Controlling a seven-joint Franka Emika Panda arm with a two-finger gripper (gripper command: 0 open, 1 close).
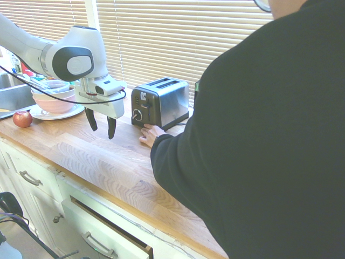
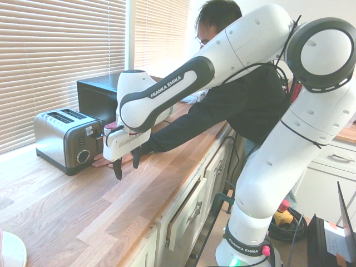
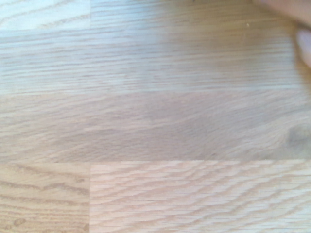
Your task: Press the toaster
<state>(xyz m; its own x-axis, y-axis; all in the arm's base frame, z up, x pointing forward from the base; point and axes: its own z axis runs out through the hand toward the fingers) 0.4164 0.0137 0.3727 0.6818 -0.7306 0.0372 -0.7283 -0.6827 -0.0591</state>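
The toaster (image 1: 160,102) stands on the wooden countertop (image 1: 97,156) by the blinds, its black end panel with lever and knob turned toward my arm. In the second exterior view the toaster (image 2: 67,139) is at the left. My gripper (image 1: 101,125) hangs open just above the countertop, a short way in front of that panel and not touching it. Nothing is between the fingers. From the other side the gripper (image 2: 127,165) points down beside a person's hand (image 2: 103,161) that rests at the toaster's base. The wrist view shows wood grain (image 3: 146,126) and a bit of the person's hand.
A person (image 1: 269,135) leans over the counter with a hand (image 1: 151,133) against the toaster. A red apple (image 1: 22,118), stacked bowls (image 1: 53,97) and a sink (image 1: 11,91) lie to the left of the gripper. A black microwave (image 2: 100,94) stands behind the toaster. A drawer (image 1: 108,226) is ajar.
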